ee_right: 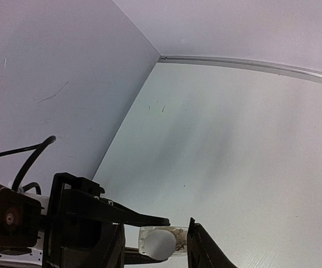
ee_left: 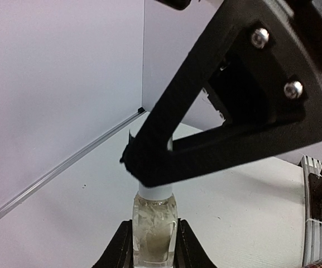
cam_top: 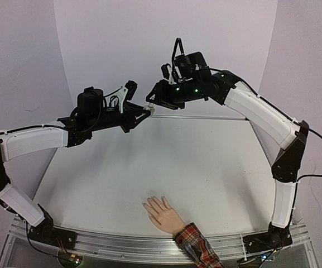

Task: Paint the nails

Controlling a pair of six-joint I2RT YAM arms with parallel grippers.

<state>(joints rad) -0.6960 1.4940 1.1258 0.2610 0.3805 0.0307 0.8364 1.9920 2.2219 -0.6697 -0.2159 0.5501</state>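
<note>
The mannequin hand (cam_top: pixel 162 213) lies palm down at the table's near edge, with a red plaid cuff (cam_top: pixel 197 247); its nails (cam_top: pixel 148 206) are too small to make out. My left gripper (cam_top: pixel 147 114) is raised at the back and is shut on a small clear polish bottle (ee_left: pixel 155 234) with a white cap (ee_left: pixel 156 192). My right gripper (cam_top: pixel 153 103) meets it there. In the right wrist view the cap (ee_right: pixel 159 244) sits end-on between my right gripper's (ee_right: pixel 155 224) fingers with a gap on the left and the clear body showing right up to the right finger. No brush shows.
White walls close off the back and both sides, with a metal strip (ee_right: pixel 250 63) where the table (cam_top: pixel 205 167) meets the back wall. The aluminium rail (cam_top: pixel 149 245) with both arm bases runs along the near edge.
</note>
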